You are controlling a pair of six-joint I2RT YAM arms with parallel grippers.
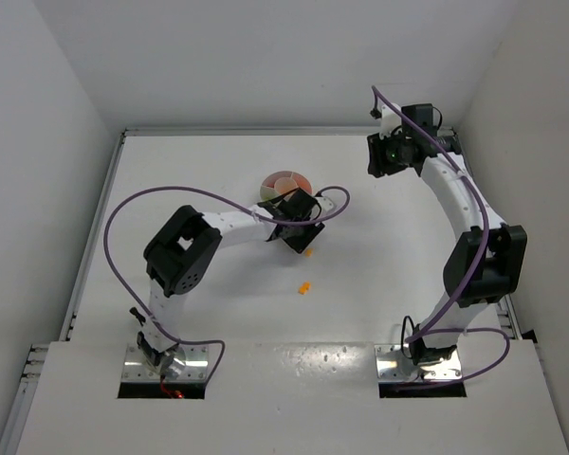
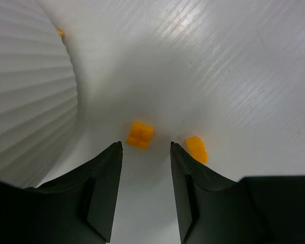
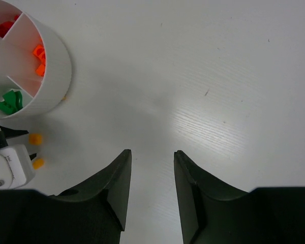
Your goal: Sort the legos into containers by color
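Top external view: the left end effector (image 1: pixel 303 245) is hovering just beside the dish (image 1: pixel 283 180). The right end effector (image 1: pixel 387 156) is hanging well apart, and a few stray orange bricks are lying on the tabletop (image 1: pixel 218 303).

Left wrist view: jaws are standing apart and empty, lining up on a nearer orange brick (image 2: pixel 140 135), a second orange brick (image 2: pixel 196 149) just beside it.

Right wrist view: jaws are parted, gripping nothing. Red bricks (image 3: pixel 1 25), orange pieces (image 3: pixel 39 58) and green bricks (image 3: pixel 10 100) are sitting in separate sections. Sorting is looking mostly done, with at least three orange strays waiting.
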